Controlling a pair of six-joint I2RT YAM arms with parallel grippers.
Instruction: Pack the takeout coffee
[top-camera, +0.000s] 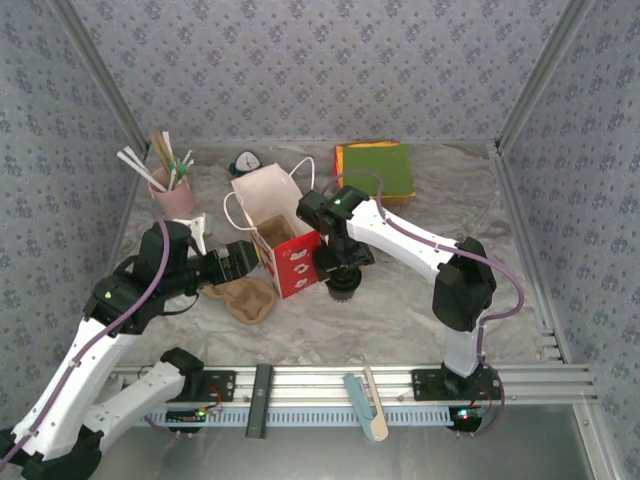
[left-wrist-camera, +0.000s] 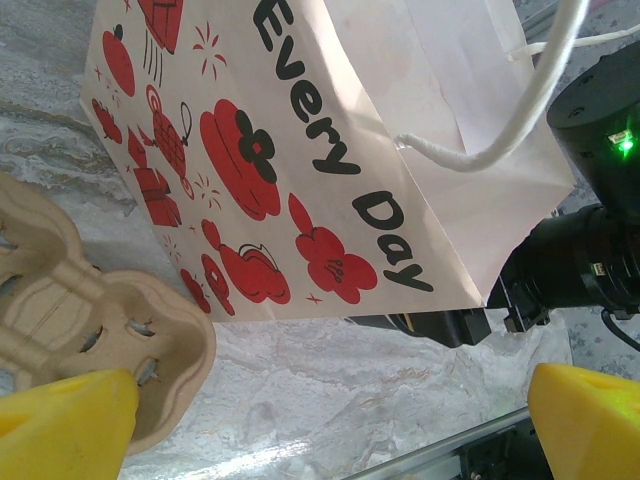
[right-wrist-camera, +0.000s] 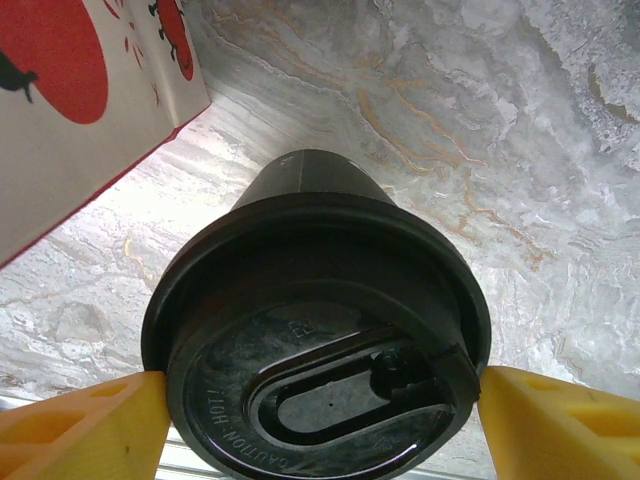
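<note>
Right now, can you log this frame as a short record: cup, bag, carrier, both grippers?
lidded cup: upright on the table, beside the paper bag
paper bag: standing, top open
cup carrier: on the table, left of the bag
right gripper: straddles the cup's lid; grip unclear
left gripper: open, by the carrier

3 walls (top-camera: 300, 70) papered in grey-lilac with a small repeating floral print, joined at the back corners by 2 slanting aluminium posts (top-camera: 98, 70), enclose a pale marble-patterned tabletop (top-camera: 400, 300) under bright, even light, with a ribbed aluminium rail (top-camera: 320, 381) along its near edge.
</note>
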